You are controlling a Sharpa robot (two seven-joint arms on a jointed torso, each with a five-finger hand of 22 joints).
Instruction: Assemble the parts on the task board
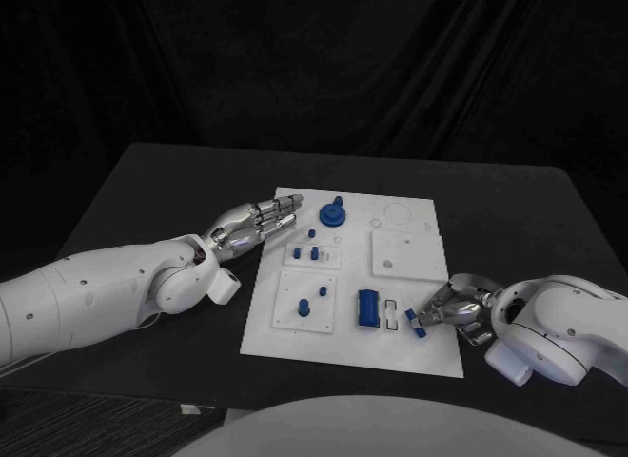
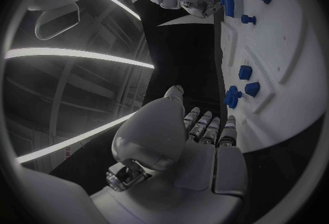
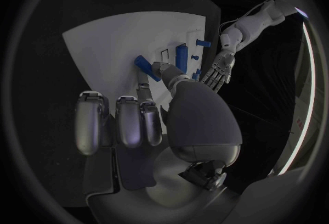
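The white task board (image 1: 353, 328) lies mid-table with several blue parts on it. A round blue part (image 1: 333, 214) stands near its far edge, small pegs (image 1: 308, 253) below it, and a long blue block (image 1: 367, 307) near the front. My right hand (image 1: 456, 309) is at the board's right front edge and pinches a small blue part (image 3: 145, 66) between thumb and a finger, just beside the long blue block (image 3: 181, 57). My left hand (image 1: 260, 221) hovers with straight fingers at the board's left far edge, holding nothing; the round blue part (image 2: 233, 96) is just beyond its fingertips (image 2: 209, 125).
The black table (image 1: 149, 190) reaches well past the board on every side. A raised white square plate sits on the board's right half, others on its left half. My left forearm (image 1: 108, 295) crosses the table's left side.
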